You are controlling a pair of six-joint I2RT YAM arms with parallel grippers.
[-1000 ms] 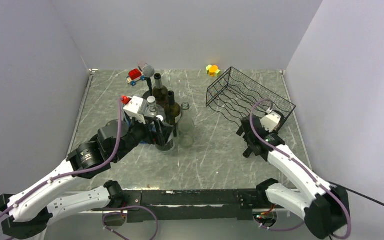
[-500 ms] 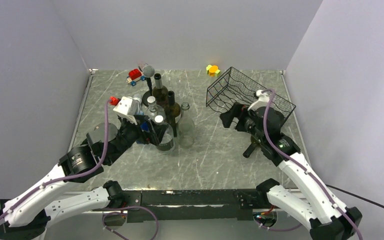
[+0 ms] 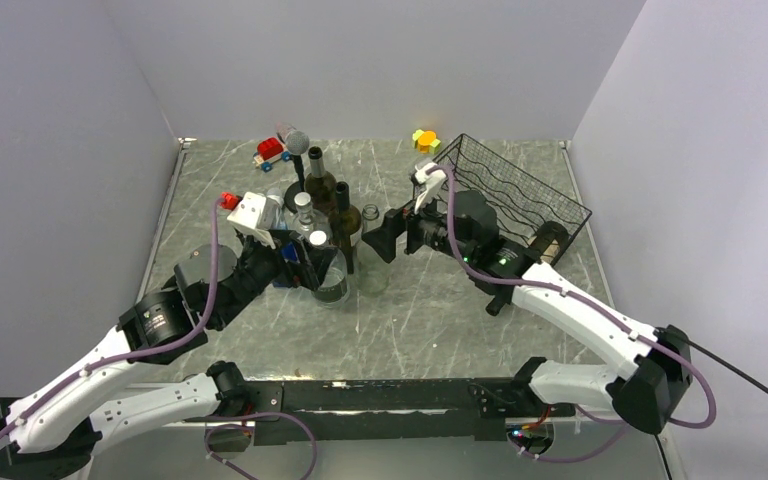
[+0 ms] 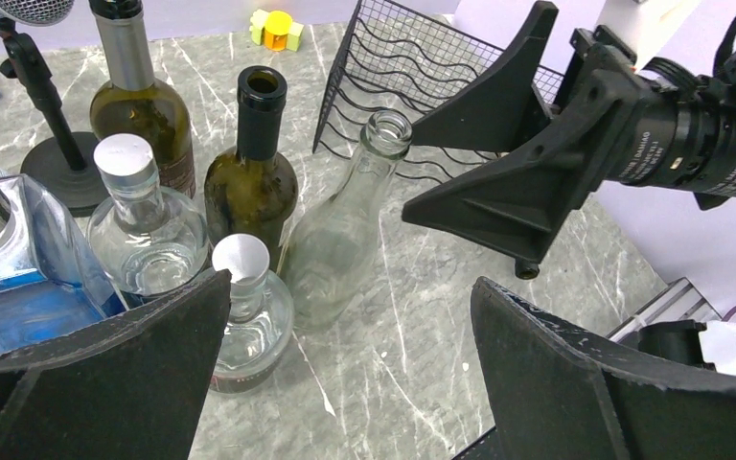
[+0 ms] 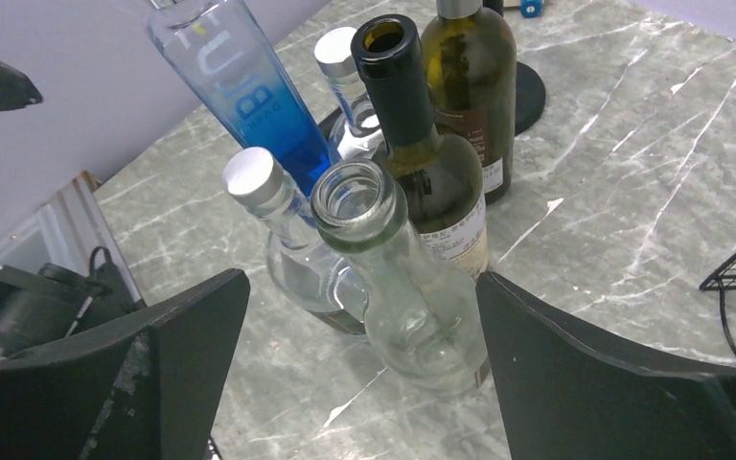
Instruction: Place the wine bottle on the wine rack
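Note:
Two dark green wine bottles stand in a cluster of bottles left of centre: an open-mouthed one [image 3: 342, 215] [image 4: 252, 182] [image 5: 420, 153] and a capped one [image 3: 318, 182] [image 4: 144, 105] behind it. The black wire wine rack [image 3: 505, 190] [image 4: 393, 57] stands at the back right. A dark bottle [image 3: 550, 240] lies at its near right corner, partly hidden by my right arm. My right gripper [image 3: 392, 232] [image 5: 362, 278] [image 4: 408, 180] is open and faces the cluster, with a clear glass bottle [image 5: 398, 287] just ahead of its fingers. My left gripper [image 3: 305, 262] [image 4: 350, 283] is open beside the cluster, holding nothing.
The cluster also holds a blue-tinted bottle [image 5: 240, 86], two clear capped bottles [image 4: 144, 220] [image 4: 244, 316] and a microphone on a round stand [image 3: 295, 140]. A red toy car [image 3: 272, 150] and a yellow toy [image 3: 425, 140] lie near the back wall.
My right gripper left the rack's near corner, swung left across the table to the bottle cluster and opened a little wider. My left arm drew back slightly, then held still.

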